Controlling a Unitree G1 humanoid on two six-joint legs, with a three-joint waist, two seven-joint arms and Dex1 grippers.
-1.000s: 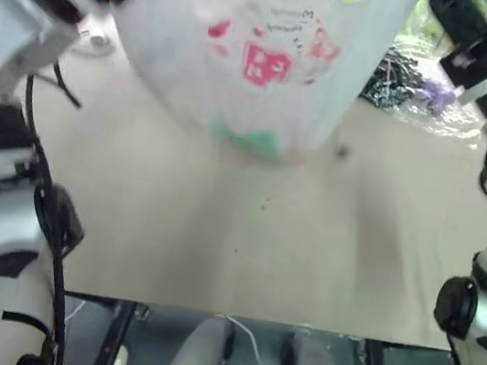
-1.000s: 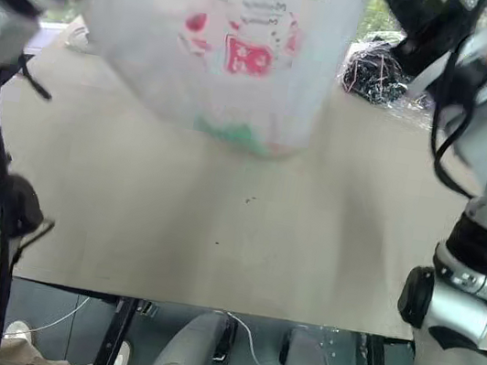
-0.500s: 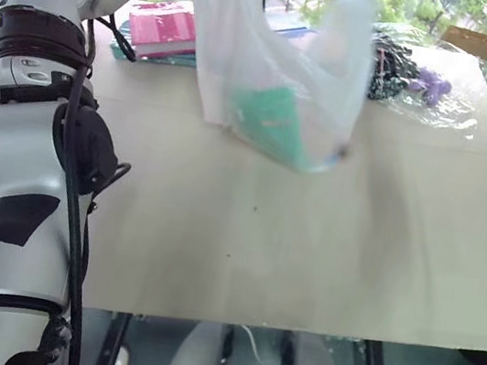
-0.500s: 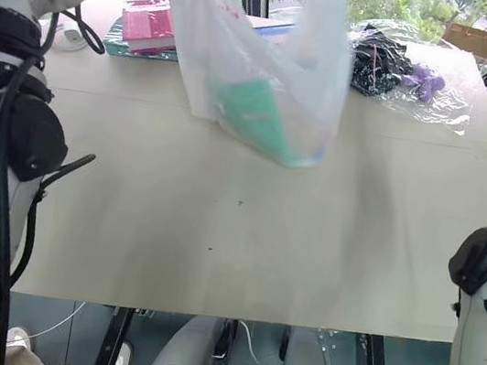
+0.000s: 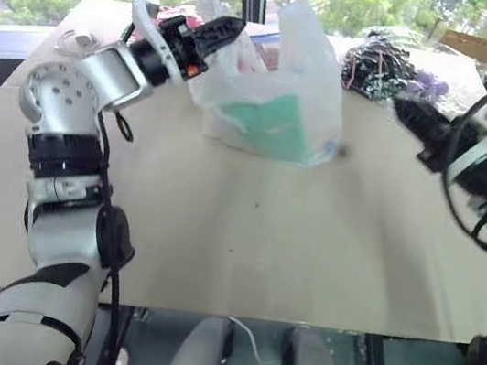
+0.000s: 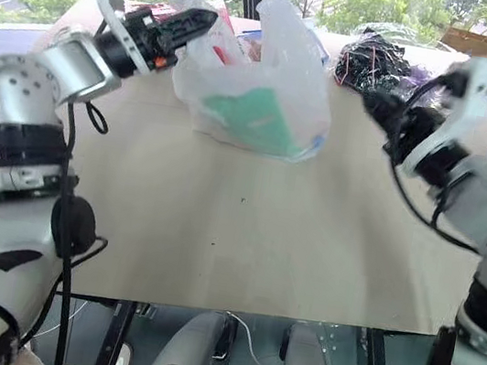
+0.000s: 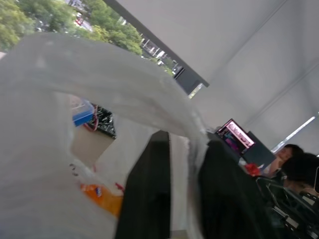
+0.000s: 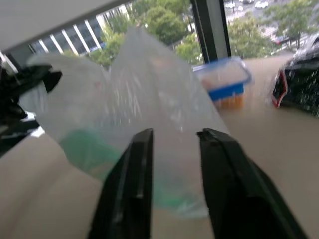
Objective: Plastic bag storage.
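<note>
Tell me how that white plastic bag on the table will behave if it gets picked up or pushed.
The plastic bag is probably floppy: its thin, see-through film slumps in crumpled folds, one peak standing loosely. It likely weighs little itself; the green packet inside would sag to the bottom and swing when lifted. Pushed, it would probably crumple or slide on the smooth table rather than tip.

Snack packet (image 6: 252, 116) inside plastic bag (image 6: 287, 55)
</note>
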